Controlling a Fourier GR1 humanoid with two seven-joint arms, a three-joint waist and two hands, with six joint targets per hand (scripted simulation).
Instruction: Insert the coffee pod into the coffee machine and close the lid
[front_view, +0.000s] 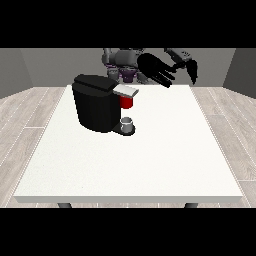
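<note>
Coffee machine on the white worktop, two hands raised behind it.

The worktop (150, 165) carries the black coffee machine (95, 105), which stands towards its far side at the view's left. Up and to the view's right of the machine, a black hand (157, 70) hangs in the air with fingers straight and spread, a second hand beside it. A red thing at the machine (126, 102) sits under its grey lid (126, 90). A small grey cup stands on the machine's base.
</note>
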